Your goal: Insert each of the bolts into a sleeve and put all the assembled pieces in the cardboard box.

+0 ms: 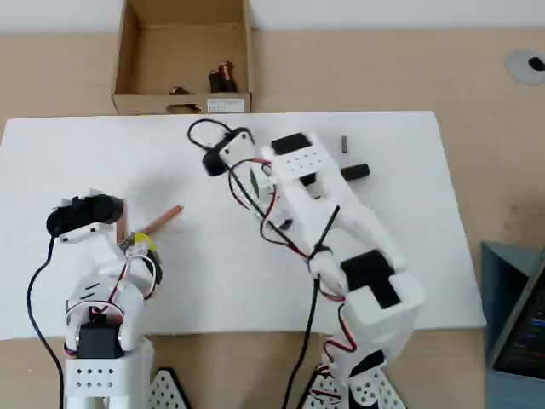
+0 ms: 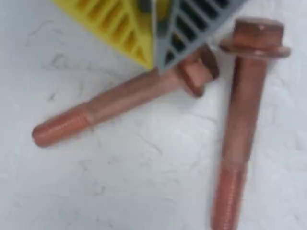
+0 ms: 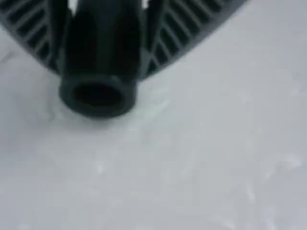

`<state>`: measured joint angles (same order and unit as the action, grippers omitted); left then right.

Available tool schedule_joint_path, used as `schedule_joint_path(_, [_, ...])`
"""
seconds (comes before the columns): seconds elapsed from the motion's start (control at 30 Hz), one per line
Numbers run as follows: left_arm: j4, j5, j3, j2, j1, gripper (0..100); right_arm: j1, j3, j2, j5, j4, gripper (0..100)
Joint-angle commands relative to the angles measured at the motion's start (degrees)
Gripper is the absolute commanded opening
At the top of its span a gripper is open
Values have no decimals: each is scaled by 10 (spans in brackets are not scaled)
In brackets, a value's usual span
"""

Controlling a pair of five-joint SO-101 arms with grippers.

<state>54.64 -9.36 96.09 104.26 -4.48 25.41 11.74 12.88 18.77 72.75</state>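
White board [image 1: 383, 256] on a wooden table: we find a bolt and a sleeve each attended by a pincer, not yet joined.

The left pincer [image 2: 156, 62] has its jaws drawn together with no gap we can see. Its tips sit on the shank of one copper bolt [image 2: 120, 103], just behind the head, and a second bolt [image 2: 244, 120] lies just beside them. We cannot confirm a true grip. The right pincer [image 3: 103, 28] is clamped on a black sleeve [image 3: 98, 91], whose open bore points out beyond the tips, low over the board. A spare sleeve [image 1: 355, 172] lies apart. The cardboard box [image 1: 183, 104], well beyond both pincers, already holds some pieces. We judge the step to be bolt pick-up. Next, the left pincer needs a firm hold near the head, then a lift, with the threaded end aligned squarely on the bore.
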Motion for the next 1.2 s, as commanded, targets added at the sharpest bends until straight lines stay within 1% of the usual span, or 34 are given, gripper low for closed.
schedule_joint_path(0.0, [-4,4,2,5,-4,2,2,-3,-96,-12,23,10])
schedule_joint_path(0.3, [-4,3,2,5,-1,2,0,-1,-291,-13,116,10])
schedule_joint_path(0.47, [-4,3,2,5,0,3,-5,-1,-391,-83,159,12])
schedule_joint_path(0.57, [-3,4,-2,5,-5,3,-42,-2,-451,-100,183,12])
schedule_joint_path(0.63, [4,4,-18,5,-11,2,-79,-1,-489,-108,202,11])
schedule_joint_path(0.73, [31,4,-60,5,-24,2,-138,1,-540,-131,226,10])
schedule_joint_path(0.9, [81,4,-137,-13,-23,1,-251,10,-602,-179,247,10])
schedule_joint_path(1.03, [86,27,-212,-102,-23,1,-313,68,-635,-182,246,10])
schedule_joint_path(1.17, [87,29,-332,-252,-20,1,-347,124,-666,-182,237,10])
